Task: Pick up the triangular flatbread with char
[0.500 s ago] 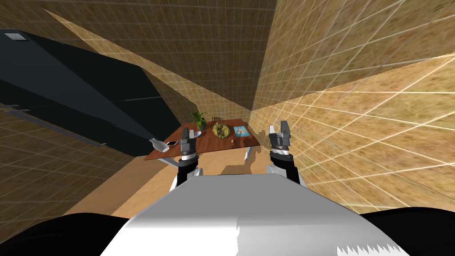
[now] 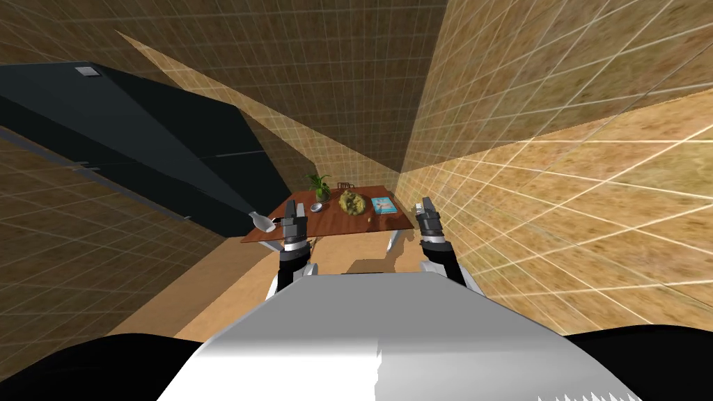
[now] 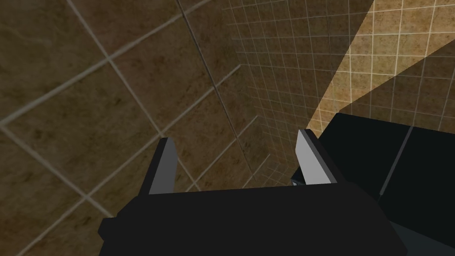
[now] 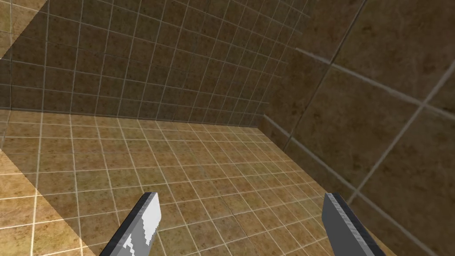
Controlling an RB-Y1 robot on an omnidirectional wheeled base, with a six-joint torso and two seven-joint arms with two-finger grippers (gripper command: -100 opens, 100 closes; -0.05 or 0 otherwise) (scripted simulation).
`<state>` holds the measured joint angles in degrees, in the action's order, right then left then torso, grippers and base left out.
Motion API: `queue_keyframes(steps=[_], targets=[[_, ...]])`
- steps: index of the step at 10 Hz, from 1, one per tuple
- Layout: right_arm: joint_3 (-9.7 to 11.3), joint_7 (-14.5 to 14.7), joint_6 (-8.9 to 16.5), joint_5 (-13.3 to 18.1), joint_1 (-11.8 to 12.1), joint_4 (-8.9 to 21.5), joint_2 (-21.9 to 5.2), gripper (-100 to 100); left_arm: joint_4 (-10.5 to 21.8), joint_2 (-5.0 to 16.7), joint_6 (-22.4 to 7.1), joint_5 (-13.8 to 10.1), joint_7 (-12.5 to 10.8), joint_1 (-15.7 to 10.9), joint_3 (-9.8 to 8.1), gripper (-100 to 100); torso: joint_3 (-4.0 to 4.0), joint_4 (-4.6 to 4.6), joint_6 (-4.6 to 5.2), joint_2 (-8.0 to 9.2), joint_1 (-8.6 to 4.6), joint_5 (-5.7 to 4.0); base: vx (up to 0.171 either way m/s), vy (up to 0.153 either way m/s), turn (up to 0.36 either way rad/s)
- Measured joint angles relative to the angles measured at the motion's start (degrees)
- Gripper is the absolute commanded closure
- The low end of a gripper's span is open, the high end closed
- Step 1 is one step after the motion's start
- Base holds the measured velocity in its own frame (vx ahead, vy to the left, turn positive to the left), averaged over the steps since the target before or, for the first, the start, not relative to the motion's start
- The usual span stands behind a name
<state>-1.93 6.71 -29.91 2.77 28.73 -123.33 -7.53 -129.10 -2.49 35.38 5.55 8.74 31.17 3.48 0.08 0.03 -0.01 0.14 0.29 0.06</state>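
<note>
- Left tool (image 2: 293,209) and right tool (image 2: 422,203): wide open, holding nothing.
- Roll nearer to the table (image 2: 334,224).
- Reach slowly for the flatbread (image 2: 350,202) in its middle.

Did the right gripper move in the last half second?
Yes. In the head view the right gripper has shifted left, closing most of the gap to the right edge of the table.

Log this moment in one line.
flatbread: on table, ungrasped | left gripper: open, empty | right gripper: open, empty
</note>
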Motion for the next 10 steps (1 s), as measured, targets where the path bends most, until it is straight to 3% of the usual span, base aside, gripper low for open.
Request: queue_keyframes(steps=[8, 10], targets=[[-1.81, 1.55, 3.85, 9.28, -0.96, 14.35, -6.10, -100, 0.00, 0.00, 0.00, 0.00, 0.00, 0.00, 0.00, 0, 0.01, 0.01, 0.00, 0.01, 0.01, 0.01, -0.050, 0.092, 0.148], [-1.98, 1.90, 5.63, 11.52, -0.83, 16.68, -7.34, -100, 0.00, 0.00, 0.00, 0.00, 0.00, 0.01, -0.01, 0, 0.04, 0.02, 0.03, 0.06, -0.03, 0.01, -0.031, 0.065, 0.077]])
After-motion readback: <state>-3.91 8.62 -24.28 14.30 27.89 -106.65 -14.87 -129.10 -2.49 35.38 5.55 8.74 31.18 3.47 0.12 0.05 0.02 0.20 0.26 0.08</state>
